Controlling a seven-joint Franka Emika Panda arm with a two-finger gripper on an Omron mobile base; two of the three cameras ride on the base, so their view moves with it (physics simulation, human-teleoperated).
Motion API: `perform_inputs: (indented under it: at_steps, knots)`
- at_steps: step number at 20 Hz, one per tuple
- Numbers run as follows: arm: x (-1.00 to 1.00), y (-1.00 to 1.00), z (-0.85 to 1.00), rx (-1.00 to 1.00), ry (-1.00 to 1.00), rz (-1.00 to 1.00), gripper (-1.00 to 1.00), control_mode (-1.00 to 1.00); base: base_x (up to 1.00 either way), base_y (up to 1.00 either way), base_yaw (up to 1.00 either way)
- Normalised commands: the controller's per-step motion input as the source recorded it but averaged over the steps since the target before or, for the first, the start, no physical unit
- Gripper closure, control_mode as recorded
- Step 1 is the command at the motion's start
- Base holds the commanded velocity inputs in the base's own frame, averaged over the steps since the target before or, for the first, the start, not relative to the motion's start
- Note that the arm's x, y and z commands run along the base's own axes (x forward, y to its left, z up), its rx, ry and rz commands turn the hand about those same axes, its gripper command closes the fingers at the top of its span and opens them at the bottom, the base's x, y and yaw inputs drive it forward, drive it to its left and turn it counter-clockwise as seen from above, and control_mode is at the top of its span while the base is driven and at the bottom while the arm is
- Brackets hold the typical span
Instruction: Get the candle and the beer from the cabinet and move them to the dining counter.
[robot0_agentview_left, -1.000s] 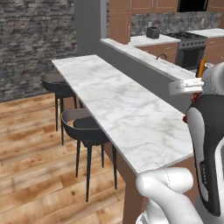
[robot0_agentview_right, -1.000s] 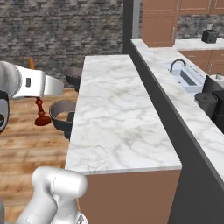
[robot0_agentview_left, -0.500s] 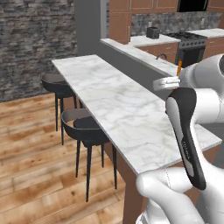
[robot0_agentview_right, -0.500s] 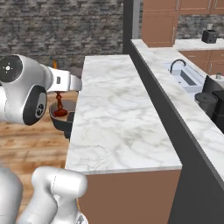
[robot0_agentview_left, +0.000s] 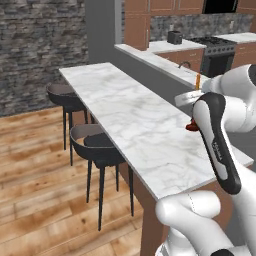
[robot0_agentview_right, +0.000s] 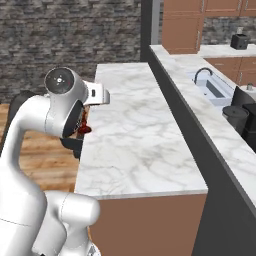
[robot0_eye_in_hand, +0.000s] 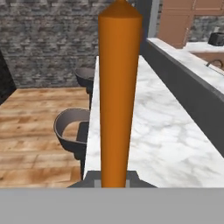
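Right, my gripper (robot0_eye_in_hand: 114, 181) is clamped on the candle (robot0_eye_in_hand: 119, 96), orange taper upright, its dark red holder (robot0_agentview_left: 192, 126) hanging above the dining counter (robot0_agentview_left: 135, 120) beside the black stools (robot0_agentview_left: 97, 145).

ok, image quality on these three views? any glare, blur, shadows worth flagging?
Left base view: flat even light, no glare on the dining counter, only faint shading under the stools. Right base view: same even render, the arm hides most of the candle. Hand view: the candle looms large and close, soft-edged; the background stays readable.
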Motion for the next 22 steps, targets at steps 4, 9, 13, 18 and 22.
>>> perform_inputs:
  at_steps: [4,9,13,18,22]
  knots:
    - [0.47,0.00,-0.49,0.00,0.00,0.08,1.00,-1.00,0.00,0.00,0.00]
    - [0.46,0.00,-0.62,0.00,0.00,0.07,1.00,-1.00,0.00,0.00,0.00]
    - [0.44,-0.08,-0.51,0.00,-0.02,0.07,1.00,-1.00,0.00,0.00,0.00]
    - [0.38,-0.12,-0.31,0.00,-0.07,0.04,1.00,-1.00,0.00,0.00,0.00]
    - [0.37,-0.07,-0.29,0.00,-0.09,0.05,1.00,-1.00,0.00,0.00,0.00]
